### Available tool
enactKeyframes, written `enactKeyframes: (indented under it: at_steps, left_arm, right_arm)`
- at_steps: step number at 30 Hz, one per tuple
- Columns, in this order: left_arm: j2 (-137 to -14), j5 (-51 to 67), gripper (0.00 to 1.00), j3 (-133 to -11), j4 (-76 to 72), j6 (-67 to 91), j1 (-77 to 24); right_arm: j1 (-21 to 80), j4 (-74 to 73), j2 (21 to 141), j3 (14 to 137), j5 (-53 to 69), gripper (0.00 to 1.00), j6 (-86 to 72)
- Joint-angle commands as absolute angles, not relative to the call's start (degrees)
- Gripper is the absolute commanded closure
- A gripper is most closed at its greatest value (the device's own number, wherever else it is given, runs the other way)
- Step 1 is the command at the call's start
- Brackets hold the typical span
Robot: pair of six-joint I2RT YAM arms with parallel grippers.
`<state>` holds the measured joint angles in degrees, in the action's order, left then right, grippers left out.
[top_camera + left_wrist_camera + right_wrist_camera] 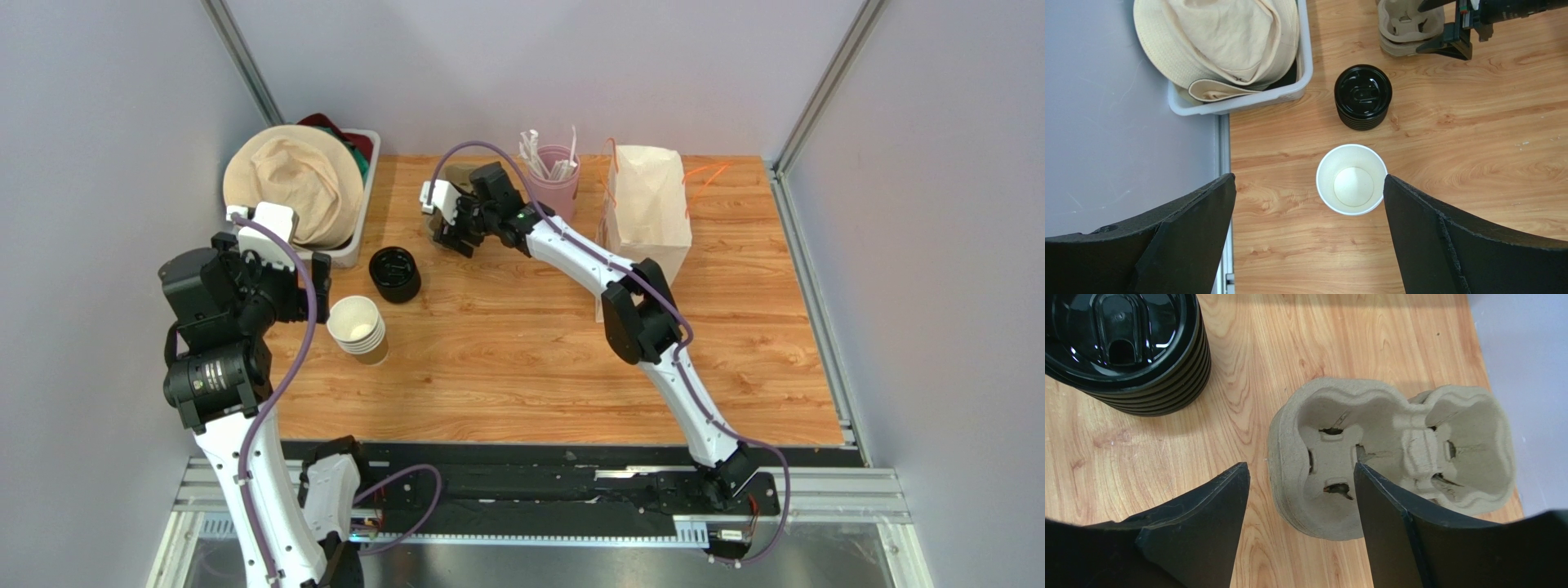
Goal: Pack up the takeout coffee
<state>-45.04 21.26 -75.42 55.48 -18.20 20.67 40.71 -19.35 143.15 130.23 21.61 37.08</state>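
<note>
The small paper cup [1351, 179], kraft brown outside, white inside, with a rolled rim, stands upright on the wooden bench [1475, 184], near the stack of black round plastic lids [1363, 97]. From overhead it looks to sit on top of a few nested cups like it, though I can't be sure. The left claw [1308, 184] hangs above it, released and spread wide, a finger to either side and touching nothing. The cup is empty, so I'd judge it very light, thin-walled and easy to dent, with a smooth side that may slip. Its stiffest place should be the wall just under the rim, taken across the width with a gentle squeeze. If it is nested, those below may come up with it. Further back, the right claw [1301, 468] is released too, its jaws astride one wall of the moulded beige pulp cup carrier [1413, 447], not clamping it.
</note>
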Motion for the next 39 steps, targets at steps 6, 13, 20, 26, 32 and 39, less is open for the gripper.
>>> enactKeyframes:
  at_steps: [6, 13, 20, 26, 32, 39]
  left_arm:
    - [-45.00, 22.76, 0.01, -75.50, 53.70, -16.79, 21.01]
    - [-44.82, 22.67, 0.01, -75.06, 53.61, -16.79, 21.09]
    - [-45.18, 22.68, 0.01, -75.32, 53.53, -16.70, 21.18]
    - [-45.62, 22.76, 0.01, -75.67, 53.44, -16.61, 21.36]
    - [-45.70, 23.03, 0.01, -75.41, 53.35, -16.61, 21.36]
    - [-46.14, 23.47, 0.01, -75.15, 53.26, -16.52, 21.27]
  right_arm:
    - [40.52, -17.49, 144.76, 132.01, 22.76, 0.40, 36.83]
    - [40.60, -17.67, 145.46, 133.24, 23.90, 0.52, 37.00]
    - [40.61, -18.81, 146.69, 134.30, 24.96, 0.52, 37.18]
    - [40.52, -18.81, 146.95, 133.95, 24.61, 0.49, 37.71]
    - [40.52, -18.37, 146.87, 134.12, 24.43, 0.58, 37.09]
    - [40.60, -18.54, 145.72, 134.38, 25.49, 0.56, 36.30]
